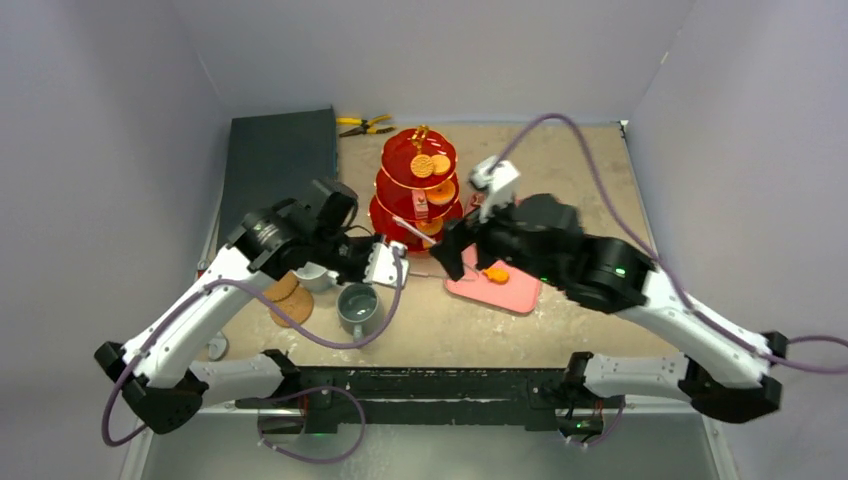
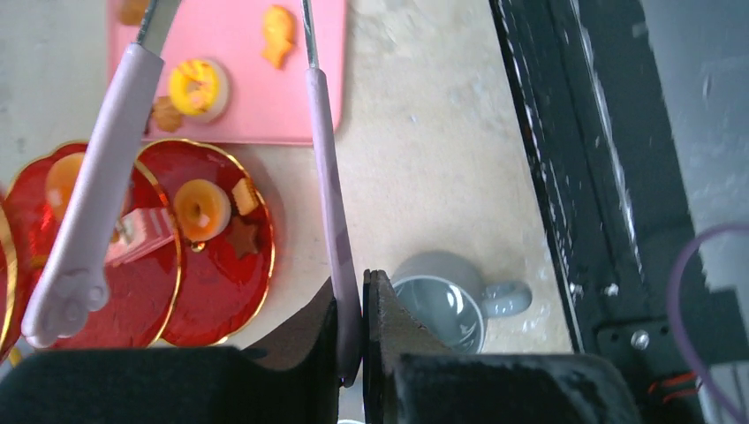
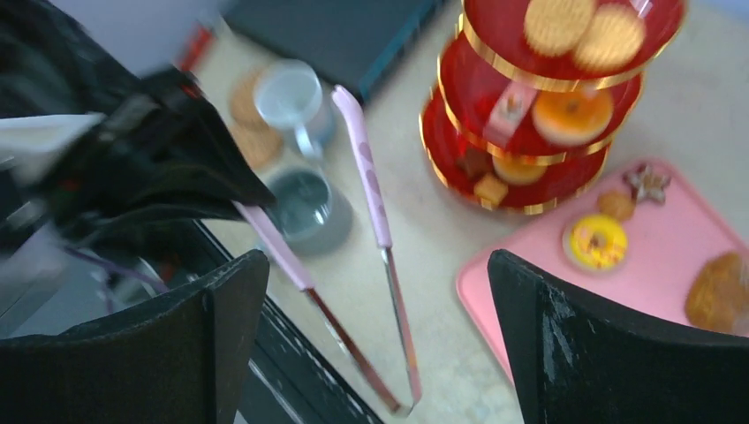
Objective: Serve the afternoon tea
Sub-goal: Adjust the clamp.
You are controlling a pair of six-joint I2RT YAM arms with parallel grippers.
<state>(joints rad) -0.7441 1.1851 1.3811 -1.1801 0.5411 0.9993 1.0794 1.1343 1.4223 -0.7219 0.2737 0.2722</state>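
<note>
Left pincer (image 2: 356,296) pinches one lilac arm of the tongs (image 2: 322,159) above the counter (image 1: 580,180). Right pincer (image 3: 378,261) is spread wide, apparently touching nothing. The red three-tier stand (image 1: 395,160) stands at rear centre, biscuits (image 3: 556,25) on top. A pink tray (image 1: 515,290) of pastries (image 3: 596,243) lies just beside it. The grey mug (image 1: 358,305) sits near the front.

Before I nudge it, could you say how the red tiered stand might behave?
The stand looks tall for its base, so a high push may tip it. The biscuits lie loose on glossy tiers and would probably slide.
</note>
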